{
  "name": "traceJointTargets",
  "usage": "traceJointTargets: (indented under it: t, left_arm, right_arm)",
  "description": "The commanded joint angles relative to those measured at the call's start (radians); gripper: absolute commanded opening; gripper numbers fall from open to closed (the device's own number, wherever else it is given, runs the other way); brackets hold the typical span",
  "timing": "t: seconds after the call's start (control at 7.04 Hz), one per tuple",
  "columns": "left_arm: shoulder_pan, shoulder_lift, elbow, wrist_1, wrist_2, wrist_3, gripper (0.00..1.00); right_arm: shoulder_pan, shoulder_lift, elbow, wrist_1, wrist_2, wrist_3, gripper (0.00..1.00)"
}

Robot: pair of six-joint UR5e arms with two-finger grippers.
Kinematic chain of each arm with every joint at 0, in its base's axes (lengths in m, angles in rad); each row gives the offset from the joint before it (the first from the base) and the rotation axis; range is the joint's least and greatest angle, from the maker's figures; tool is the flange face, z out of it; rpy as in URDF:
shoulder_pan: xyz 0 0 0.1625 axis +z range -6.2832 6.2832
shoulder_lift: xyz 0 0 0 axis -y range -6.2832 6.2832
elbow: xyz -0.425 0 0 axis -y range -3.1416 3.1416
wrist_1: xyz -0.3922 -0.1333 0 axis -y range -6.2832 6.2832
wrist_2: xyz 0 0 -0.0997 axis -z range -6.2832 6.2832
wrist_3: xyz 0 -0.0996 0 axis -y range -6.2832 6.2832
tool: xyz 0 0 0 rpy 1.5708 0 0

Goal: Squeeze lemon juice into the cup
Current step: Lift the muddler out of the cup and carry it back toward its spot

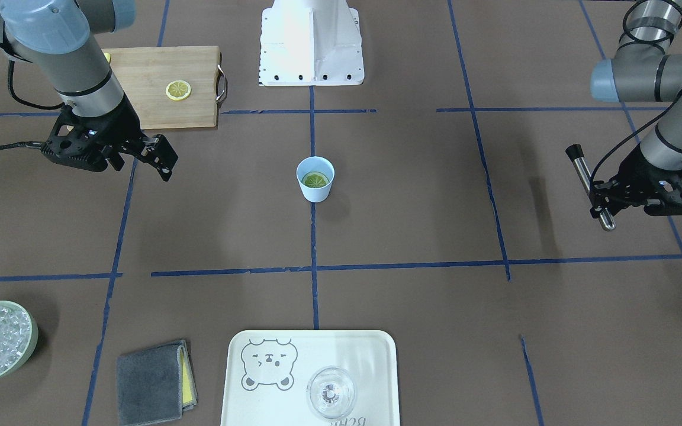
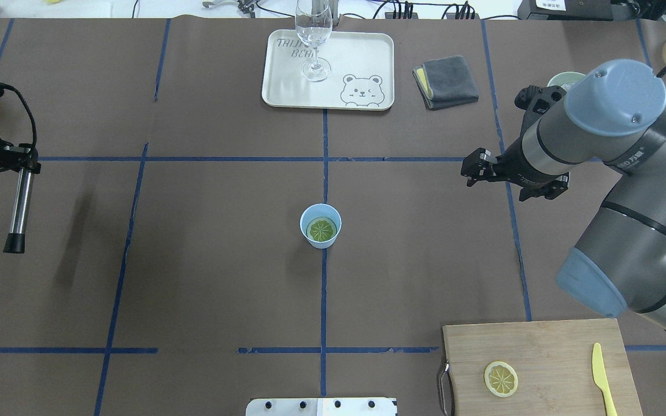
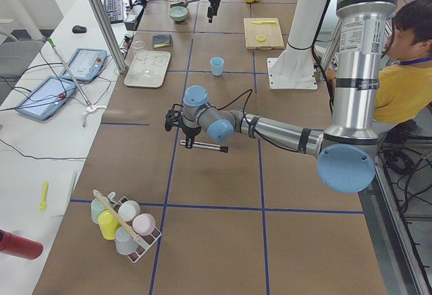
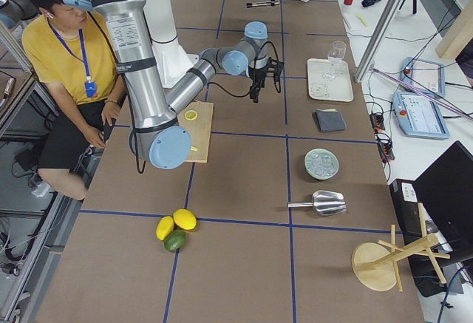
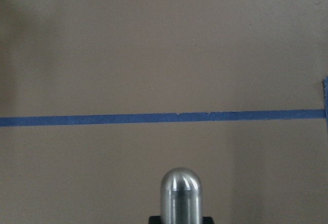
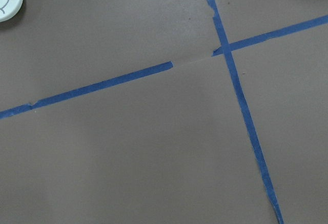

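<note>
The light-blue cup stands at the table's middle, also in the overhead view. A round lemon slice lies flat inside it. A second lemon slice lies on the wooden cutting board. My right gripper hangs open and empty above the table, well to the cup's side, near the board. My left gripper is shut on a metal muddler, held far from the cup on the other side.
A yellow plastic knife lies on the board. A white bear tray with a stemmed glass is at the edge across from the operator, beside a grey cloth and a green bowl of ice. The robot base stands behind the cup.
</note>
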Motion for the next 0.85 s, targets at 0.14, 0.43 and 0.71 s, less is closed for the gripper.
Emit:
traceJointTargets:
  t: [0.14,0.43,0.71]
  left_arm:
    - [0.053,-0.024,0.028,0.008,0.009,0.011,0.0]
    - [0.171,-0.025,0.036,0.008,0.012,0.01,0.0]
    - [0.173,-0.038,0.062,0.009,0.01,0.01,0.0]
  right_arm:
    - [-0.001,-0.001,0.005,0.0,0.0,0.0,1.0]
    - [-0.001,-0.001,0.005,0.0,0.0,0.002,1.0]
    - [-0.001,-0.001,0.004,0.0,0.0,0.0,1.0]
